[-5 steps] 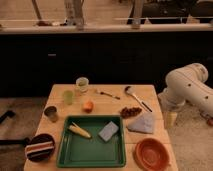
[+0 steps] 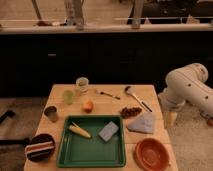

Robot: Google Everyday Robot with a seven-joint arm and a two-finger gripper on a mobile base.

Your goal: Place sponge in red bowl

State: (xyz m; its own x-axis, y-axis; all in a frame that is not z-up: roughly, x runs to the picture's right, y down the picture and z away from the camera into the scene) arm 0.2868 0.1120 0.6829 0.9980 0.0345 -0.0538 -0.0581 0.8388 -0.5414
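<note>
The sponge (image 2: 108,131), a grey-blue block, lies in the green tray (image 2: 75,152) near its right side. The red bowl (image 2: 151,152) stands empty on the table's front right corner, just right of the tray. My white arm (image 2: 187,85) reaches in from the right. The gripper (image 2: 170,119) hangs at the table's right edge, above and right of the bowl and well clear of the sponge.
A yellow corn cob (image 2: 80,131) shares the tray. A grey cloth (image 2: 142,123), brown snack (image 2: 131,111), ladle (image 2: 134,95), orange (image 2: 88,106), green cup (image 2: 68,96), white cup (image 2: 82,83), grey cup (image 2: 50,112) and dark striped bowl (image 2: 40,147) stand on the wooden table (image 2: 115,102).
</note>
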